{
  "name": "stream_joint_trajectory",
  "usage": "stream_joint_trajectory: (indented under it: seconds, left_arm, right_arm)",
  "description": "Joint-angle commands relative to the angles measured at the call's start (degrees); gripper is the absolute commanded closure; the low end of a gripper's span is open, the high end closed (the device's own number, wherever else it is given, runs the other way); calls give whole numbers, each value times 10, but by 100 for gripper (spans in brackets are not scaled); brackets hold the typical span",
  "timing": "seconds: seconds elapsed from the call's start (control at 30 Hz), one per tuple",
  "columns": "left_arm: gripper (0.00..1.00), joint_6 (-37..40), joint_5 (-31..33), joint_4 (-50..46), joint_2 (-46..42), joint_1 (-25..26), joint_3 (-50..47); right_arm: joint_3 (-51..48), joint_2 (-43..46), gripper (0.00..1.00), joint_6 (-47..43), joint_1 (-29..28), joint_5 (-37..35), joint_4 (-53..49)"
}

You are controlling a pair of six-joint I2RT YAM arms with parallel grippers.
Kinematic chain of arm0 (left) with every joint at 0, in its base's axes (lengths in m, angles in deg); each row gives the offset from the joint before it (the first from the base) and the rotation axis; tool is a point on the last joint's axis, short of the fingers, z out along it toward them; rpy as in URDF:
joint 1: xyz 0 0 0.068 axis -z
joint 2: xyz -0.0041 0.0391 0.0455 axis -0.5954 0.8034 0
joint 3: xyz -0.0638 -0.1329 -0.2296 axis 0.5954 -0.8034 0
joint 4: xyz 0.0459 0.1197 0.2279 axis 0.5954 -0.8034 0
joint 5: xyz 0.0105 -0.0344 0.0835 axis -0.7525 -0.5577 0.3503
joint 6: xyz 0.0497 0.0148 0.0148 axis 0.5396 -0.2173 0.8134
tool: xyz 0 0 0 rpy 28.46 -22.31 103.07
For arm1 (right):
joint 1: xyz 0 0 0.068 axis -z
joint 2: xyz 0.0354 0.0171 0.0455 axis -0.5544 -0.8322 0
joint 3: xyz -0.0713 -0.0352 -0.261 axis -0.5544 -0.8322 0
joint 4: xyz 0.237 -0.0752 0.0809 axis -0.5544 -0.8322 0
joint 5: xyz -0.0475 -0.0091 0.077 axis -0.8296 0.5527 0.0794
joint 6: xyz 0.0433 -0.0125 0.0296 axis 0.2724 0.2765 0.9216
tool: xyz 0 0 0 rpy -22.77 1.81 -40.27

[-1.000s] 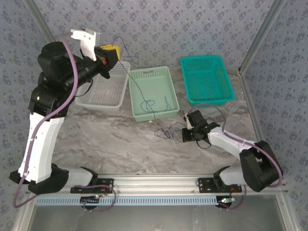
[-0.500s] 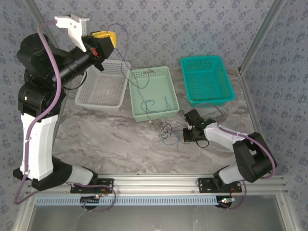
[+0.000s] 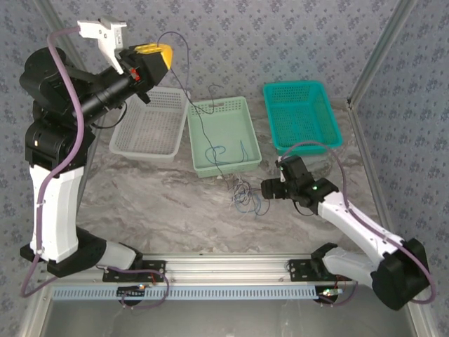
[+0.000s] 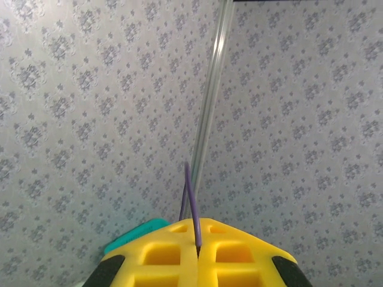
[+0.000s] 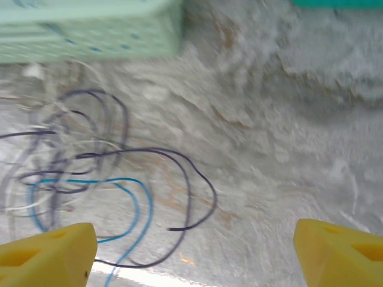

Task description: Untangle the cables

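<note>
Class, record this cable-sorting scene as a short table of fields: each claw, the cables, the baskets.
left claw: raised high, shut on the purple cable
purple cable: runs from the left claw down across the light green basket to the tangle
right claw: open, low over the table beside the tangle, holding nothing
tangle: loops of purple cable and blue cable on the table, before the light green basket
baskets: white basket, light green basket, teal basket, side by side at the back
task state: cables not yet separated
</note>
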Motion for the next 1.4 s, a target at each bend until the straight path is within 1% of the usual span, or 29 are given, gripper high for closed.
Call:
stream_joint_trajectory:
  seconds: [0.0,0.13,0.2,0.33,0.43,0.5,0.57,0.63,0.73,0.83,0.9,0.97,1.0,1.03,1.07,1.13,1.17,1.2,1.23,1.3,1.33,1.37]
  left_arm:
    - [97,-26,-26,31,13,1,26]
    - [97,-35,-31,41,25,12,28]
    - [97,-35,-32,43,31,20,27]
    - [97,-37,-31,50,42,37,27]
    - [97,-35,-31,53,46,46,29]
    - [97,-32,-27,52,46,47,28]
    - [97,-22,-15,45,43,47,30]
    - [97,-9,-2,36,40,47,31]
    - [97,8,16,16,40,42,39]
    - [97,8,15,9,40,35,41]
    - [97,1,4,20,40,34,36]
    - [97,-10,-8,39,40,35,26]
    - [97,-12,-9,45,40,34,22]
    - [97,-12,-7,49,39,35,20]
    - [97,-10,-3,47,40,34,21]
    - [96,0,6,33,37,30,23]
    - [96,2,12,24,34,23,23]
    - [96,2,18,15,31,15,19]
    - [96,0,26,8,27,3,13]
    - [95,-5,39,6,13,-21,-18]
    - [91,-6,51,10,3,-30,-41]
    - [83,-7,65,18,-8,-38,-69]
  right_arm:
    - [19,24,11,-50,-46,0,8]
    - [31,13,10,-59,-108,4,82]
    - [47,-5,10,-59,-127,16,123]
    - [107,-69,8,-84,-168,15,188]
    - [161,-124,6,-104,-176,34,203]
    - [194,-155,8,-116,-181,58,195]
    - [207,-169,10,-131,-189,65,194]
    - [202,-168,11,-138,-189,72,196]
    - [195,-156,12,-137,-188,54,176]
    - [173,-132,13,-135,-180,57,175]
    - [165,-129,16,-133,-176,73,191]
    - [173,-148,24,-130,-174,96,208]
    - [185,-162,31,-128,-174,106,209]
    - [203,-182,44,-127,-174,116,202]
    - [225,-199,58,-123,-174,121,191]
    - [268,-216,82,-119,-173,124,166]
    - [286,-218,91,-119,-171,123,153]
    - [300,-218,98,-117,-169,125,141]
    - [323,-214,100,-114,-161,135,125]
    - [378,-209,100,-104,-147,162,90]
    - [417,-209,100,-104,-139,174,64]
    - [459,-211,100,-104,-132,181,39]
